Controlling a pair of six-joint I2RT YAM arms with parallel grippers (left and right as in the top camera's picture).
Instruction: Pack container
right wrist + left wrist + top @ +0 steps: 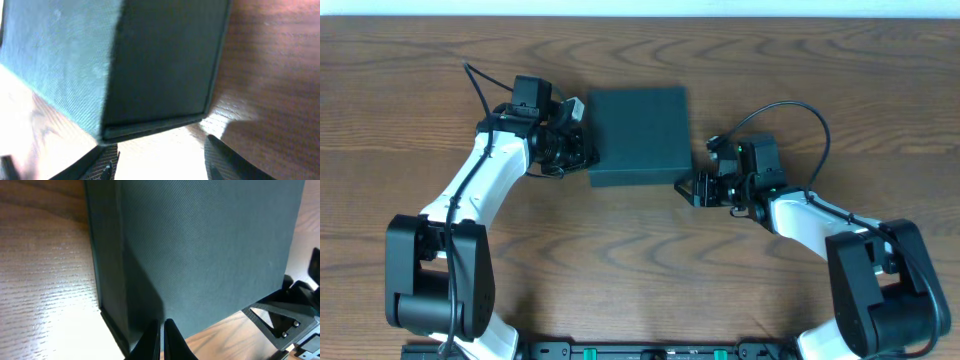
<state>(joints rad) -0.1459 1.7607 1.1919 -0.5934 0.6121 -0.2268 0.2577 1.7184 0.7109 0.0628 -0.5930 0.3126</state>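
Note:
The container [638, 133] is a flat dark teal-green box with its plain lid on, lying on the table's middle. My left gripper [582, 150] is shut and empty, its tips against the box's left side near the front corner; the left wrist view shows the lid [210, 250] and the shut fingers [162, 337]. My right gripper [694, 187] is open just off the box's front right corner. In the right wrist view the box's side wall [165, 65] stands just ahead of the spread fingers [160, 160].
The wooden table [640, 270] stretches round the box. A pale wall strip [640, 8] runs along the far edge. Part of the right arm [290, 325] shows beyond the box in the left wrist view.

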